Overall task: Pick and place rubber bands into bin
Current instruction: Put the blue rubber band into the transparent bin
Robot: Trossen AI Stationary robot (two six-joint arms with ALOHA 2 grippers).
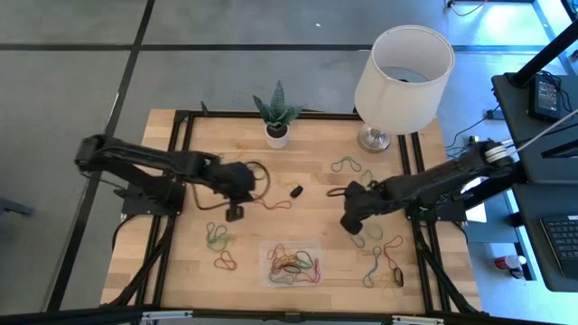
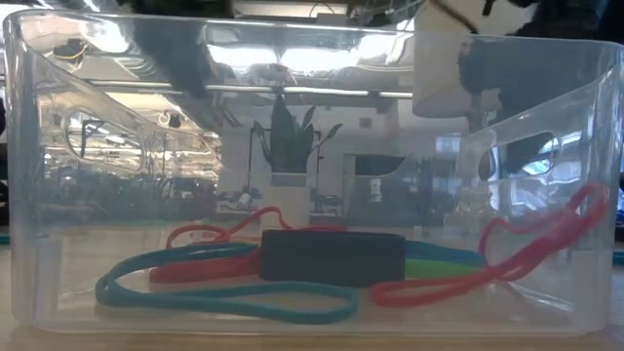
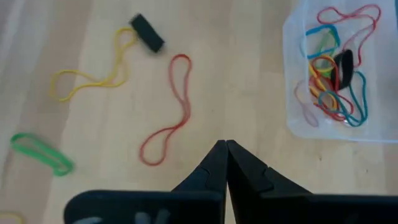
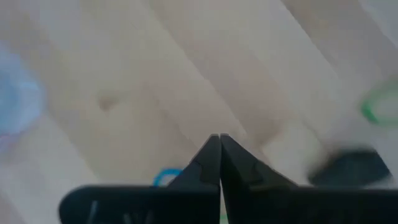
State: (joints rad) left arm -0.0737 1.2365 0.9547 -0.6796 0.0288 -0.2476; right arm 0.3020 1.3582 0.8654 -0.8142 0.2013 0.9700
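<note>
The clear bin (image 1: 267,246) sits near the table's front edge, with several coloured rubber bands (image 1: 293,263) lying inside; the low view looks through its wall at teal, red and black bands (image 2: 331,255) on its floor. Loose rubber bands lie flat on the wood: a red one (image 3: 168,118), a yellow one (image 3: 93,78) and a green one (image 3: 40,154). My left gripper (image 1: 235,214) hovers shut to the left of the bin, above the wood, with nothing between its fingers (image 3: 226,144). My right gripper (image 1: 349,225) hangs shut to the right of the bin (image 4: 219,137), also with nothing in it.
A potted plant (image 1: 277,116) and a white lamp (image 1: 402,72) stand at the far edge. A small black chunk (image 1: 296,191) lies mid-table. More bands lie at the front right (image 1: 386,267), front left (image 1: 219,248) and near the lamp (image 1: 348,165).
</note>
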